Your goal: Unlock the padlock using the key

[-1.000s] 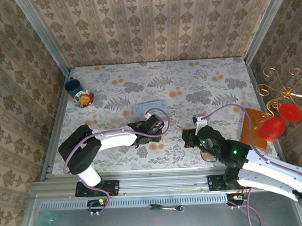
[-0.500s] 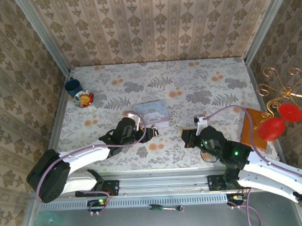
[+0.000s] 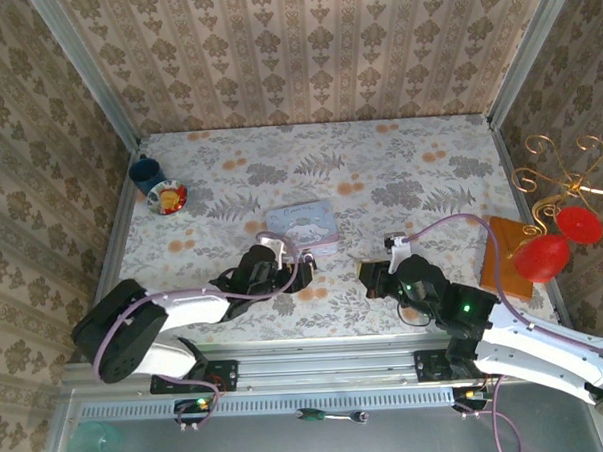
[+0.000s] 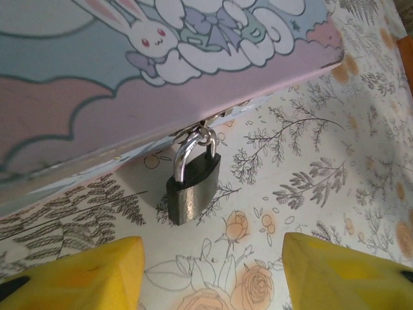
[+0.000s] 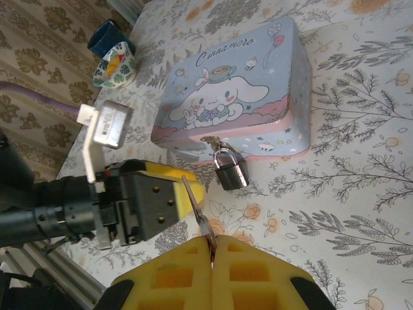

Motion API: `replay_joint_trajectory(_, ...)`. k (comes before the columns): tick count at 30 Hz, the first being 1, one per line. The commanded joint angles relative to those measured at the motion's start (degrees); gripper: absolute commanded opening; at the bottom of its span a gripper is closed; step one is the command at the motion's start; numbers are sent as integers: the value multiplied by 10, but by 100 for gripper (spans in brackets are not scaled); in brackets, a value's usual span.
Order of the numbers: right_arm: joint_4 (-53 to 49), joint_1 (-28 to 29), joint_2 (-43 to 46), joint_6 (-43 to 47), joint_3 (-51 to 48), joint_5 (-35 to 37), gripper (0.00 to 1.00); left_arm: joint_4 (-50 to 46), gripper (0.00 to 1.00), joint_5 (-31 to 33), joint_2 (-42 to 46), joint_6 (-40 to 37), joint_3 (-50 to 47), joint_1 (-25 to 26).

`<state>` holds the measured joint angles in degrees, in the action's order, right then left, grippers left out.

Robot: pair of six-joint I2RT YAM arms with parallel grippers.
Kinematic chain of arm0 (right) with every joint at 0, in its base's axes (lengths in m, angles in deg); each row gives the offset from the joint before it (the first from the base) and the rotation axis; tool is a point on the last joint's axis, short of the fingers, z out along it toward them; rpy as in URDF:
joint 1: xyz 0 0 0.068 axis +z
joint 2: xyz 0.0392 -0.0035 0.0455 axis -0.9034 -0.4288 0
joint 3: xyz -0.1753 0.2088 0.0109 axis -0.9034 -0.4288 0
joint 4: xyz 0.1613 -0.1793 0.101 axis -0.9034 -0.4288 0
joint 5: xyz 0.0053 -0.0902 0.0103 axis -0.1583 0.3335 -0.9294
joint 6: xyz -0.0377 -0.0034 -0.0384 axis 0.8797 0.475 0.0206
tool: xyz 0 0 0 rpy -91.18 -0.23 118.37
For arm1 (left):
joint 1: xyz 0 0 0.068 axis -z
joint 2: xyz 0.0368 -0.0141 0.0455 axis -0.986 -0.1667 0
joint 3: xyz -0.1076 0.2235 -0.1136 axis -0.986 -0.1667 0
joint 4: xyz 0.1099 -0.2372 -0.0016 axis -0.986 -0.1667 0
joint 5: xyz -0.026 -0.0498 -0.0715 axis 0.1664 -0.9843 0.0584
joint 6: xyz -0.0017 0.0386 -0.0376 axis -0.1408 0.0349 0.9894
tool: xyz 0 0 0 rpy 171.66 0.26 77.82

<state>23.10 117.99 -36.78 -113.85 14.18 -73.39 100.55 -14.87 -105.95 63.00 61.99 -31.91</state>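
A small black padlock point(image 4: 193, 188) with a silvery shackle hangs from the hasp of a pastel cartoon tin box point(image 4: 129, 77) and rests on the flowered tablecloth. My left gripper point(image 4: 210, 278) is open just in front of the padlock, one yellow finger point(image 4: 71, 274) on each side and nothing between them. From the right wrist, the padlock point(image 5: 230, 171) lies beyond the thin metal key point(image 5: 197, 213), whose blade points toward the box point(image 5: 232, 97). My right gripper point(image 5: 211, 248) is shut on the key's head. The left gripper point(image 5: 155, 206) sits left of the key.
From above, the box point(image 3: 301, 224) sits mid-table with both grippers just in front of it. A blue cup point(image 3: 144, 173) and a small bowl point(image 3: 167, 198) stand at the far left. An orange board point(image 3: 505, 257) and a red ornament point(image 3: 541, 258) are at the right edge.
The left arm has risen slightly and turned, uncovering the box, and its jaws have widened. The right gripper with the key has barely moved.
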Motion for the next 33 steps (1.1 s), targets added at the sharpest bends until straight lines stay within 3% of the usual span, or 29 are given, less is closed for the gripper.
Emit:
replay_joint_trajectory(1, 31, -3, -2, -12, -6, -12, 0, 103, 59, 41, -56, 9, -8, 5)
replay_joint_trajectory(5, 36, -3, 4, -17, -11, -17, 0, 205, 57, 33, -146, 24, -3, -7)
replay_joint_trajectory(8, 29, -3, 12, -16, -11, -20, 0, 257, 54, -9, -209, 38, 20, -17)
replay_joint_trajectory(10, 19, -3, 14, -15, -9, -19, 0, 273, 57, -15, -236, 46, 30, -19)
replay_joint_trajectory(13, 5, -3, 17, -16, -4, -17, 0, 266, 55, -9, -249, 43, 39, -19)
replay_joint_trajectory(18, 8, -3, 15, -17, -6, -18, 0, 228, 40, -1, -246, 35, 53, -28)
replay_joint_trajectory(24, 4, -4, -6, -13, 4, -13, 0, 163, 29, 37, -240, 28, 67, -38)
replay_joint_trajectory(29, -5, -3, -29, -10, 12, -11, 0, 148, 17, 16, -231, 22, 71, -56)
replay_joint_trajectory(33, 4, -5, -54, -8, 9, -7, 0, 118, 14, 22, -207, 21, 69, -72)
